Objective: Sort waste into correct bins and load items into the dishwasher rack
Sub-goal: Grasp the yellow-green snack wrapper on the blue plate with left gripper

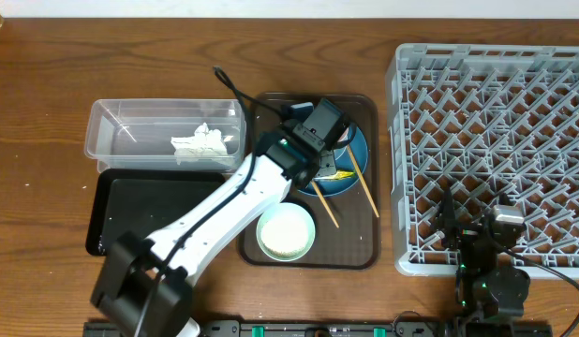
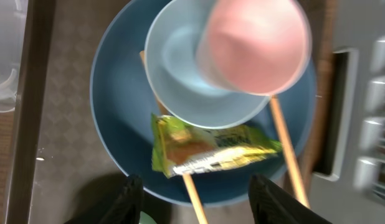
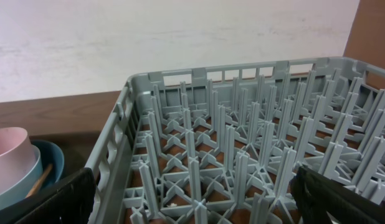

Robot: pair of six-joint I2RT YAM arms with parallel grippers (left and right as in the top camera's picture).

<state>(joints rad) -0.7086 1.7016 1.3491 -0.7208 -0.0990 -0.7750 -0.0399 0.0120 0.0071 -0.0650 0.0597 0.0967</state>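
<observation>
Clear plastic forms the tub (image 1: 95, 131), well left of the blue plate (image 2: 114, 124), with a crumpled white tissue (image 1: 200, 143) already inside. The black tray (image 1: 130, 201) also lies left of the plate, on the robot's side of the tub. Over the plate hovers the left gripper (image 2: 197, 190), its fingers spread apart and pinching nothing. Just beyond them, on the plate's surface, lies the yellow-green wrapper (image 2: 205, 149). It is feather-light, crinkly, slick foil that will likely slide on the glaze and buckle under pressure, so a pinch across its raised middle looks safer than scraping at a flat edge. Its far edge seems to tuck under the light blue bowl (image 2: 180, 68), though the blur leaves that uncertain. The pink cup (image 2: 255, 46) sits in that bowl, toward the plate's right. Two wooden chopsticks (image 2: 289, 149) cross the plate, one beneath the wrapper and one beside its right end, and a careless closure could snag one. Far right of the plate stands the grey rack (image 1: 486, 140), with the right gripper (image 3: 195, 202) over its near edge, jaws wide and empty.
</observation>
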